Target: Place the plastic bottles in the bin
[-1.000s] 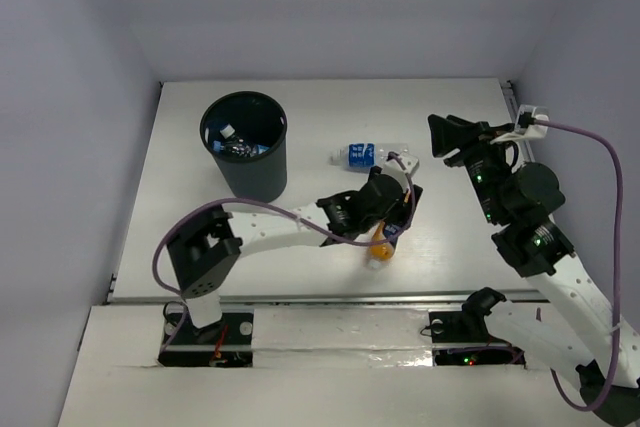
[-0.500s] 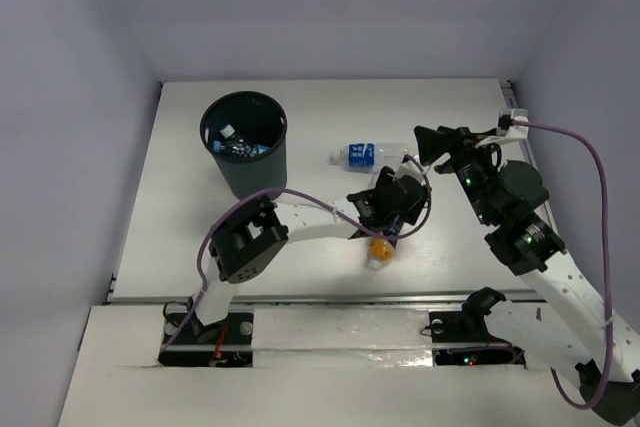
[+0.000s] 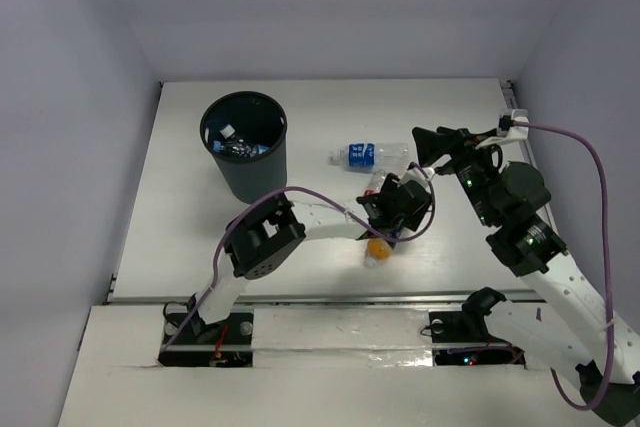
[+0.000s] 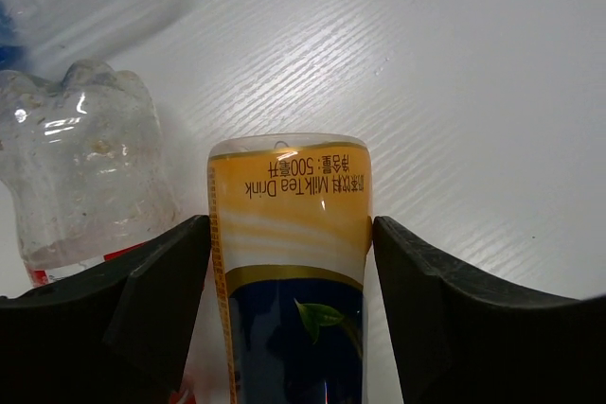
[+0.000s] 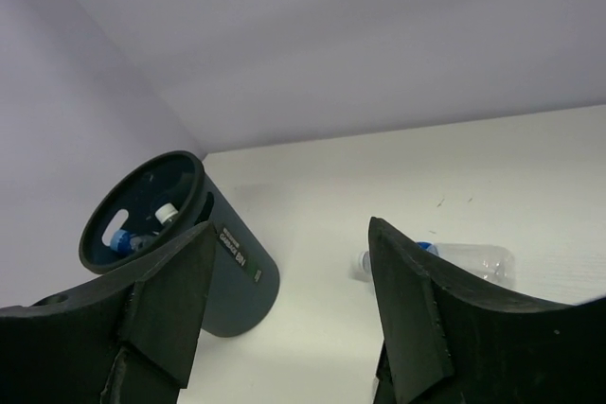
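The left gripper (image 3: 398,209) had its jaws open on both sides of the orange plastic bottle with the dark label (image 4: 289,196). The bottle lay on the white table (image 4: 473,92) between them, one end reaching past the fingertips. Just outside one finger lay the clear plastic bottle with the red label (image 4: 85,167). The right gripper (image 5: 289,229) hung in the air, jaws apart and holding nothing. Beyond them stood the dark round plastic bin (image 5: 232,281), and the clear plastic bottle with the blue label (image 5: 464,260) lay on its side.
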Controlling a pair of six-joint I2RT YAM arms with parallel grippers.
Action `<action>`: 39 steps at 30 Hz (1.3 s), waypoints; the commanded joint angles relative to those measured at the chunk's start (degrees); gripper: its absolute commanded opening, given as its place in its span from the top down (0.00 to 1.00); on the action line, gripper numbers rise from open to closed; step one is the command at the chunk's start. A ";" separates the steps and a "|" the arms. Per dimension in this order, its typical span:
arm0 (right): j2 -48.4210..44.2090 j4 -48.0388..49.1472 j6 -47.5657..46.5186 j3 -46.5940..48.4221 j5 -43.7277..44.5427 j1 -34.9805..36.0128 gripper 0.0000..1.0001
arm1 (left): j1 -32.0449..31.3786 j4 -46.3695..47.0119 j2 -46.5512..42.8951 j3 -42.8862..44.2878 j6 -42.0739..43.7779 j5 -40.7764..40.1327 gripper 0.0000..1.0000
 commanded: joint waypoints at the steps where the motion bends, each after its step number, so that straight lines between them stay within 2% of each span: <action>1: -1.19 1.07 -0.18 -0.02 -1.03 -0.19 0.29 | 0.08 0.89 0.48 2.50 -0.82 2.70 0.36; 3: -1.19 0.63 -0.18 0.15 -1.03 -0.19 0.29 | 0.08 1.42 0.74 2.33 -1.17 4.11 0.37; 6: -1.63 0.11 -0.09 0.50 -1.21 -0.19 0.28 | 0.08 2.65 0.13 1.62 -1.79 5.95 0.49; 7: -1.63 -0.07 -0.09 0.68 -1.38 -0.19 0.24 | 0.08 3.26 -0.31 1.19 -1.96 6.66 0.52; 8: -1.81 -0.51 0.00 0.77 -1.30 -0.19 0.21 | 0.08 5.18 -1.62 -0.04 -2.23 7.54 0.57; 10: -1.81 -0.77 0.00 0.94 -1.30 -0.19 0.17 | 0.08 6.60 -2.86 -1.01 -2.84 9.56 0.62; 15: -3.30 -5.78 -0.44 1.73 -0.16 -0.19 0.16 | 0.08 11.52 -9.88 -4.52 -4.42 13.86 0.71; 18: -5.75 -7.80 -0.62 2.00 1.16 -0.19 0.19 | 0.08 15.30 -15.94 -7.34 -4.95 17.99 0.72; 21: -7.95 -9.56 -0.88 2.44 3.00 -0.19 0.21 | 0.08 17.24 -22.45 -9.80 -5.04 18.36 0.74; 27: -11.47 -12.47 -1.85 2.97 9.42 -0.19 0.25 | 0.61 19.26 -37.12 -14.46 -2.67 12.13 0.74; 29: -12.00 -11.77 -1.67 1.83 8.99 -0.19 0.34 | 3.75 19.62 -41.94 -15.07 -1.44 8.87 0.74; 31: -10.08 -11.76 -1.06 1.12 6.10 -0.19 0.46 | 7.18 19.79 -44.60 -14.73 -1.35 9.38 0.74; 32: -8.59 -12.20 -0.71 0.51 4.95 -0.19 0.48 | 9.03 20.40 -46.61 -13.94 -1.79 9.48 0.74; 33: -5.18 -12.11 -0.27 0.07 2.42 -0.19 0.49 | 13.40 20.67 -47.33 -13.41 -2.57 9.91 0.73; 35: -1.56 -11.15 0.61 -0.90 0.99 -0.19 0.50 | 17.64 20.50 -48.65 -10.79 -3.54 10.36 0.73; 37: 1.96 -9.31 2.10 -3.44 -1.12 -0.19 0.55 | 22.48 19.27 -48.74 -8.50 -3.37 8.60 0.73; 39: 3.55 -7.63 3.59 -5.55 -2.00 -0.19 0.51 | 25.21 17.07 -48.65 -5.07 -2.59 7.64 0.73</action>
